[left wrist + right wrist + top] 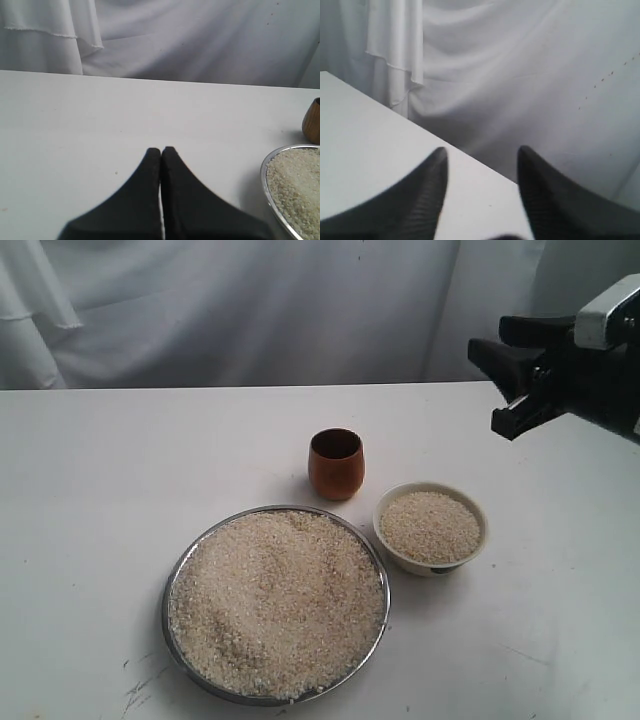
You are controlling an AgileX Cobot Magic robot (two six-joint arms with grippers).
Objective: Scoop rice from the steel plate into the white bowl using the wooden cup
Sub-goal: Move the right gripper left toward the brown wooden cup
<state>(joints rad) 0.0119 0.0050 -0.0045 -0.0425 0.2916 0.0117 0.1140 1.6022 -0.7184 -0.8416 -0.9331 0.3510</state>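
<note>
Nearest item: the steel plate (168, 612), flat on the tabletop (90, 500) and heaped almost to its rim with rice (275, 605). No hollow is evident in the heap.

The left pincer (161, 150) is absent from the exterior view. Its wrist view shows the jaws pressed together with nothing between them, high over bare tabletop off the plate's left side.

The white bowl (408, 558) sits just beside the plate's right rim; whether they touch cannot be told. It already holds rice close to its brim.

The wooden cup (336, 468) is next, upright just beyond the plate's far rim and close to the bowl. Its dark interior appears empty, and nothing grips it.

The right pincer (487, 388) is farthest, raised well apart from the cup at the right edge. Its jaws are parted and it is empty-handed. The white curtain (250, 310) hangs behind.

Assessment: the step in hand is taking up the cup.
- Bring the right pincer down from the far right side and keep clear of the bowl.
- Confirm that the jaws stand wider than the cup's belly before they straddle it.
- Close squarely on the belly: the wall is rounded and looks smooth, so an off-centre pinch may tip it or let it slip.
- Take modest scoops, since the bowl has little room left.
</note>
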